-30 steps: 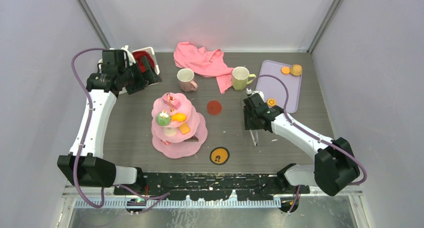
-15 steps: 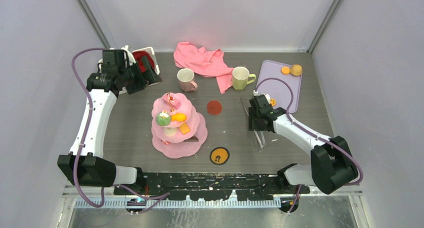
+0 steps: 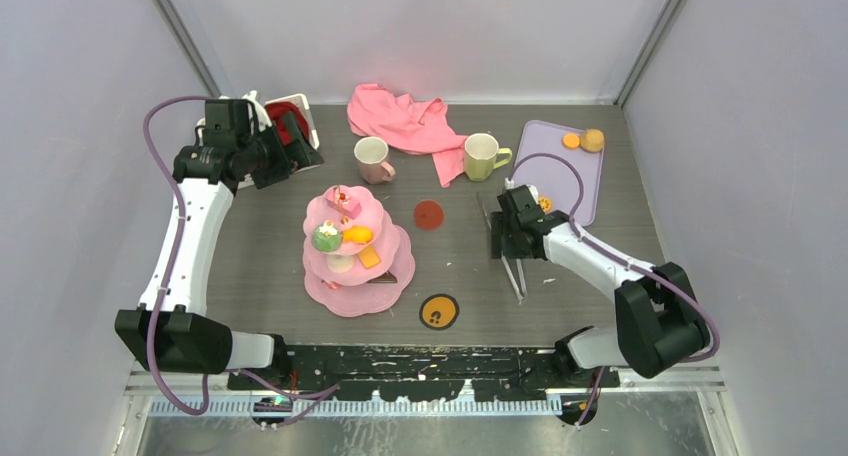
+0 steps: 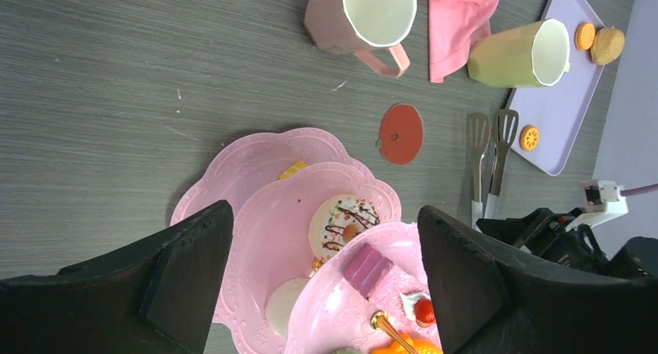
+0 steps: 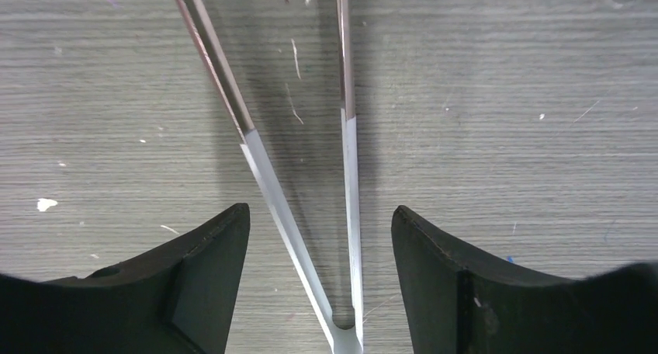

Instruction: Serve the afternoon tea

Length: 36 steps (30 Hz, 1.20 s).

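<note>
The pink three-tier cake stand [image 3: 383, 298] holds toy pastries: a green one [image 3: 325, 239], an orange one [image 3: 357, 235] and a pink cake slice [image 4: 368, 266]. The pale pink mug [image 3: 372, 159] and the yellow-green mug [image 3: 481, 156] stand behind it. My left gripper [image 3: 300, 154] hangs open high over the back left, its view looking down on the stand [image 4: 256, 164]. My right gripper [image 5: 320, 211] is open just above a pair of metal tongs [image 5: 346, 160], which lie flat on the table between its fingers without touching them.
A purple tray [image 3: 556, 181] at the right holds three small orange pastries [image 3: 582, 139]. A pink cloth [image 3: 403, 119] lies at the back, a white basket with red cloth [image 3: 288, 114] at the back left. A red coaster [image 3: 429, 214] and an orange-black coaster [image 3: 439, 311] lie on the table.
My right gripper has opened and let go of the tongs, which now lie on the table beneath it. The left arm has not moved.
</note>
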{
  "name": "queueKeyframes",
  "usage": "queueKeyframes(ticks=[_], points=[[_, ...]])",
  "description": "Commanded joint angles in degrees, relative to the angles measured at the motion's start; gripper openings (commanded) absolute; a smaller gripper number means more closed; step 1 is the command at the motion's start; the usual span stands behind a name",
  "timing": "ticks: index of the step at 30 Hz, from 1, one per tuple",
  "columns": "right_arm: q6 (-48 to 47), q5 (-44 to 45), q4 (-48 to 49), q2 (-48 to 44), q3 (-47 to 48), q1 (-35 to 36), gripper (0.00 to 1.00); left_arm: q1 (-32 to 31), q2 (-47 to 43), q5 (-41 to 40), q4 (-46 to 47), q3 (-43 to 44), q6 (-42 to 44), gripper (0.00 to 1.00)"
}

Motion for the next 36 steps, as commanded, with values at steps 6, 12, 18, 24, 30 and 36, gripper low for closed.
queueKeyframes(ticks=[6,12,18,24,30,36], points=[[-4.2,1.1,1.7,-3.7,11.6,-0.3,0.8,0.2,-1.1,0.6,1.3,1.8,-0.2,0.88],[-8.7,1.2,5.0,4.1,20.2,-5.1,0.86,0.2,-2.2,-0.1,0.3,1.8,0.5,0.88],[-15.5,-11.3,4.7,14.6,29.5,-11.8,0.86,0.2,-2.5,-0.8,-0.3,2.0,1.0,0.88],[-29.4,-19.4,-0.7,24.4,38.9,-14.8,0.87,0.3,-2.2,-0.6,-0.6,2.8,0.9,0.88],[-38.7,-22.8,-0.6,28.0,42.4,-16.6,0.88,0.2,-2.2,-1.3,-1.9,4.0,1.4,0.88],[-47.4,-29.7,0.1,31.3,42.3,-17.8,0.87,0.2,-2.9,-2.6,-3.8,5.3,1.8,0.88]])
